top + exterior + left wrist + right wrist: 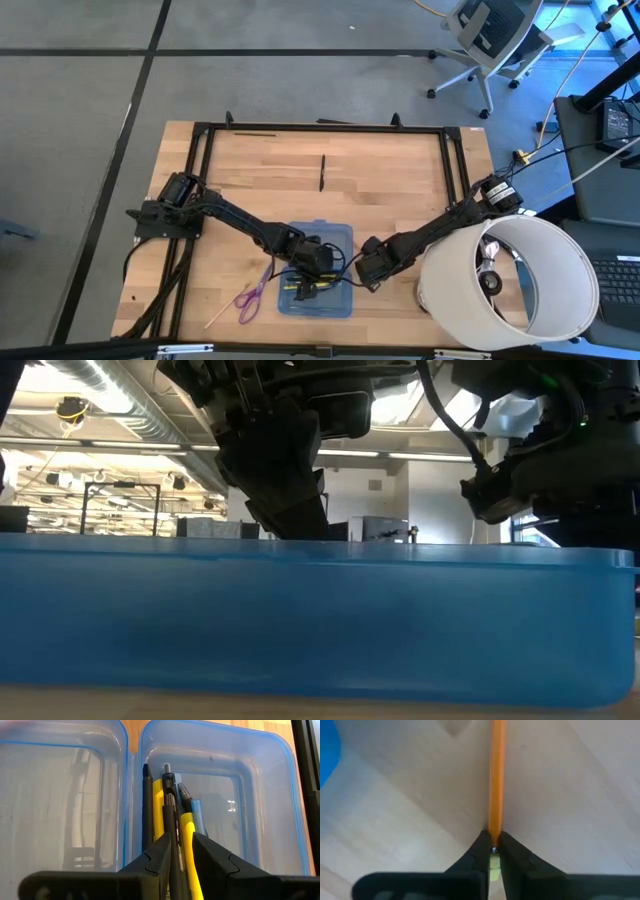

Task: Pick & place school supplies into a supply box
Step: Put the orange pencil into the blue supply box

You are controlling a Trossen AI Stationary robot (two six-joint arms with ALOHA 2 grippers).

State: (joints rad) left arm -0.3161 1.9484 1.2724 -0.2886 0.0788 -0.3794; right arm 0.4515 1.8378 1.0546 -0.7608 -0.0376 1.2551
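**Q:** Where is your right gripper, and what is it doing?

**A:** My right gripper [493, 851] is low over the wooden table [400, 170], just beside the supply box [335, 236] on the side toward the big white drum [540, 270]. My fingers are pressed together on an orange pencil [496, 780], pinching it at its eraser end; the shaft runs straight ahead of me over bare wood.

**Q:** And your left one?

**A:** My left gripper [177, 852] is inside the supply box, in one of its two halves, close to the hinge. The fingers are narrowly parted around a black pen [170, 815]. Touching it lie a yellow pencil [188, 840], another black stick and a blue pen [198, 817].

**Q:** What remains outside the box?

**A:** The purple-handled scissors [250, 295] and a pale stick [222, 312] lie just beside the box, opposite the drum. A black pen [323, 172] lies well apart from it, toward the table's far edge.
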